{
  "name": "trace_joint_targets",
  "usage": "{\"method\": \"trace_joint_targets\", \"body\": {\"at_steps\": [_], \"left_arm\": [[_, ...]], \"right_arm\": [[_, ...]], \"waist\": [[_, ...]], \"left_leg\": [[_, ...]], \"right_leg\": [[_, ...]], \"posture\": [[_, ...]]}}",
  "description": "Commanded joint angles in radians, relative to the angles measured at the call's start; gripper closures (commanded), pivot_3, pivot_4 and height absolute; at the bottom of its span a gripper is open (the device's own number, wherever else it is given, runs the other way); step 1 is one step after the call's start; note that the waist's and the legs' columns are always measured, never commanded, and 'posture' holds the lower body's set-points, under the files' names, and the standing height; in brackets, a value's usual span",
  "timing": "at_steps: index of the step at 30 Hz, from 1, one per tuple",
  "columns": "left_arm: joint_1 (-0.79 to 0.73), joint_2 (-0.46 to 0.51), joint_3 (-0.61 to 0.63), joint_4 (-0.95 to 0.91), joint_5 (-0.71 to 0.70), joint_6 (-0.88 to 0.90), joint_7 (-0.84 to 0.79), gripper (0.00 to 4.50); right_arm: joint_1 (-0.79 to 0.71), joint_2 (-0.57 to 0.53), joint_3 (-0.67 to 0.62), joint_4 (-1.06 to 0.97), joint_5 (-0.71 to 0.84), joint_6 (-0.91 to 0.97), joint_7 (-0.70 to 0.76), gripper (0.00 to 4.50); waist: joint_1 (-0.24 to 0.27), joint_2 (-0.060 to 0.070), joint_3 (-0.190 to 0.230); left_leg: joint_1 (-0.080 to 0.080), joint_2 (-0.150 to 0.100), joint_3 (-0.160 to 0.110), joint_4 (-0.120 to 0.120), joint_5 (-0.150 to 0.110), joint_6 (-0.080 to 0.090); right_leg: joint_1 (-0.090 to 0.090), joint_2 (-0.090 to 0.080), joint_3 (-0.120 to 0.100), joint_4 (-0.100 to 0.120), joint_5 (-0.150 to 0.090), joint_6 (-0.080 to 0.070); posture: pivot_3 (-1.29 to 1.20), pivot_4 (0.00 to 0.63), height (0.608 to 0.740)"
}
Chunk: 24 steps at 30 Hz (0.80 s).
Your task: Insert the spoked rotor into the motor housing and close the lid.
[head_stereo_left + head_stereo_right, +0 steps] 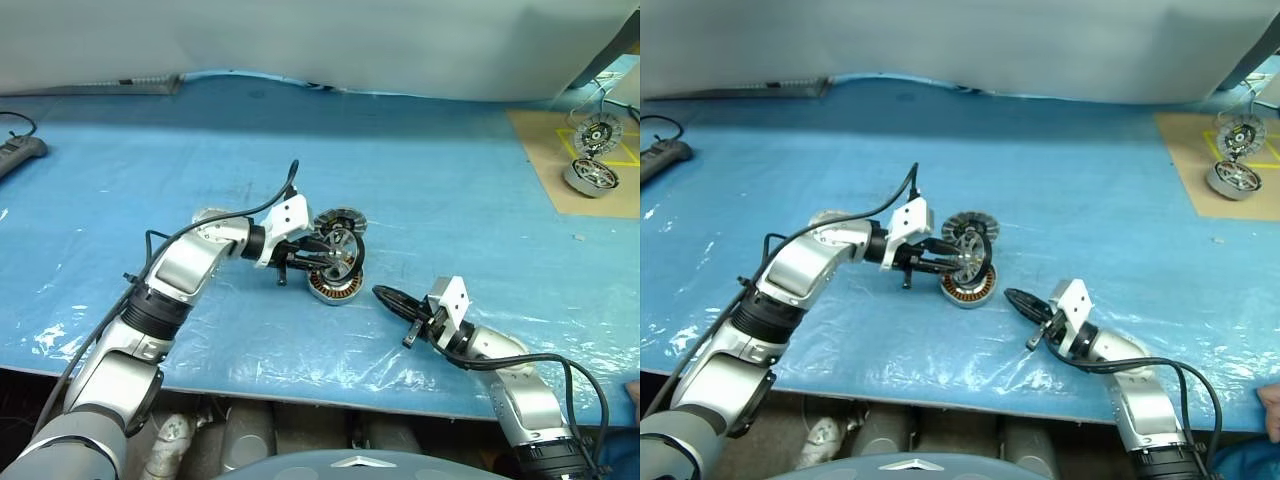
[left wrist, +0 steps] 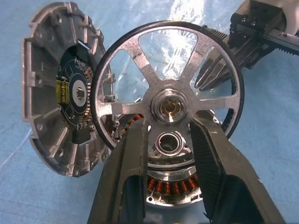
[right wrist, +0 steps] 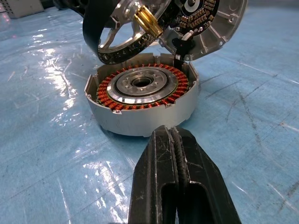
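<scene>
Gripping the rotor (image 2: pixel 167 88) by a lower spoke near its hub, the left gripper (image 2: pixel 169 140) holds the wheel on edge, tilted, just above the housing (image 3: pixel 142 100). Its two fingers (image 2: pixel 126 182) close on the metal from either side. The housing sits on the blue sheet (image 1: pixel 450 180) near the middle of the table, open side up, its copper windings and dark centre bare. The lid (image 2: pixel 56 93) stands swung open at the housing's far edge, its inner face turned toward the rotor; whether the rotor's rim touches the lid is hard to tell from here. The rotor's brass shaft points out sideways above the housing without entering it.

The right gripper (image 3: pixel 175 140) hangs low over the sheet just beside the housing, on the robot's side, its fingers pressed together on nothing and pointing at the housing wall.

Far off at the right, a second motor (image 1: pixel 592 176) rests on a brown board (image 1: pixel 540 150). A power strip (image 1: pixel 18 152) lies at the left edge.
</scene>
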Motion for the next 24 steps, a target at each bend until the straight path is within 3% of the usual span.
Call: {"method": "trace_joint_targets", "body": {"at_steps": [1,24], "left_arm": [[-0.026,0.019,-0.016,-0.022,-0.003,0.012,-0.033,3.45],[-0.032,0.095,-0.054,0.011,0.029,0.006,-0.109,3.45]], "right_arm": [[-0.01,0.005,0.009,-0.002,-0.01,-0.03,0.0,4.5],[-0.035,0.024,0.017,0.037,-0.044,-0.035,-0.024,4.5]], "waist": [[0.0,0.0,0.0],[0.0,0.0,0.0]], "left_leg": [[0.0,0.0,0.0,0.0,0.0,0.0],[0.0,0.0,0.0,0.002,0.001,0.001]], "right_leg": [[0.0,0.0,0.0,0.0,0.0,0.0],[0.0,0.0,0.0,0.002,0.0,0.0]], "posture": [[0.0,0.15,0.74],[0.0,0.15,0.74]]}}
